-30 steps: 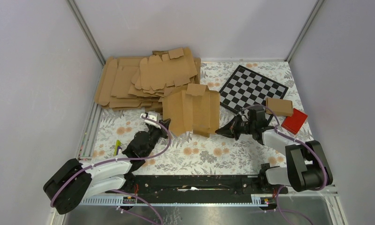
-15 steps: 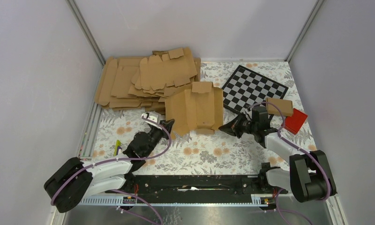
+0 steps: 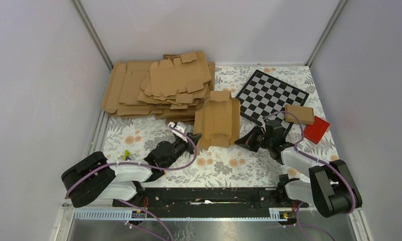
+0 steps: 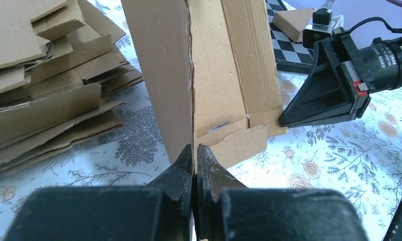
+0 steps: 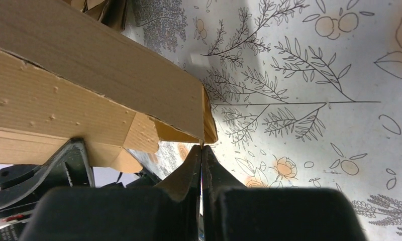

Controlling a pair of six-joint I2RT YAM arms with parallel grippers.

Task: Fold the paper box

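All three views show the brown die-cut cardboard paper box half-folded upward. The left gripper has its fingers clamped on the box's lower edge. The right gripper has its fingers pressed together on a corner.

Both arms low, stretched inward — left gripper, right gripper pinched closed

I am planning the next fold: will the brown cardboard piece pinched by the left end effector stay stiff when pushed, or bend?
The paper box probably bends readily along its creases: in the left wrist view one panel stands angled to the next. Thin sheet, so likely light. Pinched at its lower edge by the left end effector, it may sway.
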